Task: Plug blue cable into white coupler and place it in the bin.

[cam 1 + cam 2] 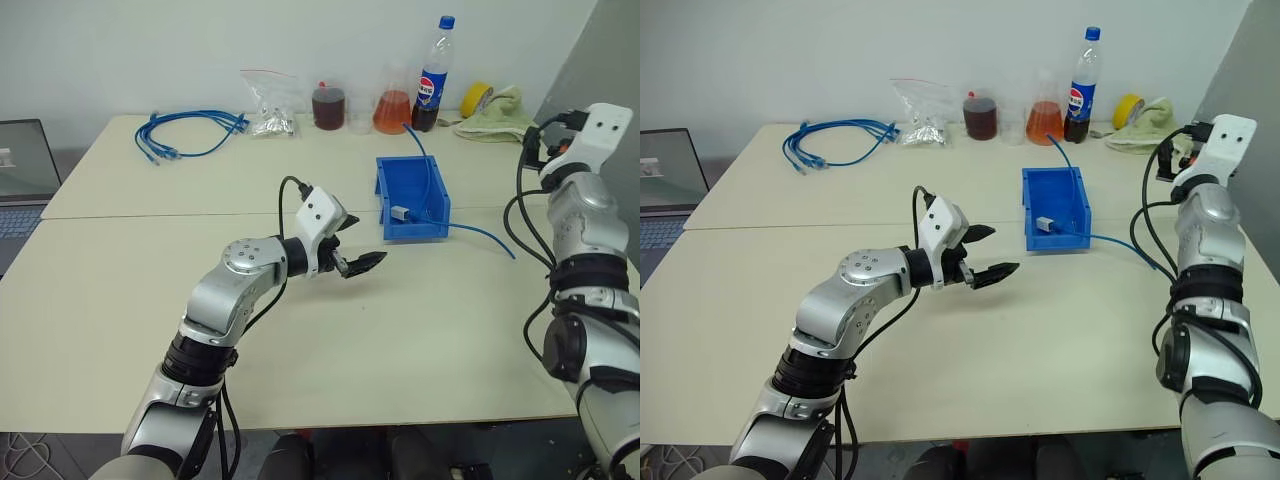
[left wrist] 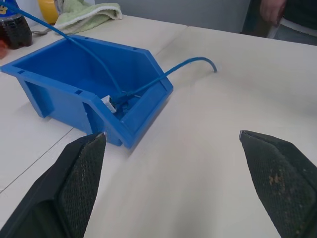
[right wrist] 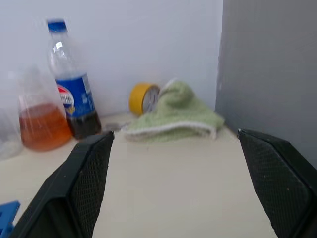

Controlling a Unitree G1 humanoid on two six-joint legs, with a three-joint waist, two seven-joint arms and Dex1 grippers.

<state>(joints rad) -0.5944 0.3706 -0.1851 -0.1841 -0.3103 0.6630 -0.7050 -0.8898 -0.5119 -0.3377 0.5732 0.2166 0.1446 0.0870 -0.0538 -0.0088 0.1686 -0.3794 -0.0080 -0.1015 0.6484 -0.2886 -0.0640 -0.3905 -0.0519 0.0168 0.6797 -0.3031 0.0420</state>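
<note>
- So the white coupler (image 1: 399,213) is lying inside the blue bin (image 1: 383,190), near its lowered front lip, with the blue cable (image 1: 484,236) running into it. From here it looks plugged in, though we can't make out the joint itself.
- The bin sits slightly right of the middle of the table (image 1: 400,340). One end of the cable trails over the bin's right wall onto the table toward the right edge, and the other end sticks up over the back wall toward the Pepsi bottle (image 1: 431,75).
- Our left hand (image 1: 362,264) hangs just above the table in front of the bin, fingers spread wide and holding nothing.
- Our right hand (image 3: 173,183) is up by the far right corner, facing the green cloth (image 3: 173,116) and yellow tape roll (image 3: 143,98), jaws wide apart, also empty.
- Our read: the drop is basically done, so the step now is just backing off cleanly.
- Tip: keep both hands clear of that trailing cable loop, because snagging it could drag the coupler back out over the low lip.
</note>
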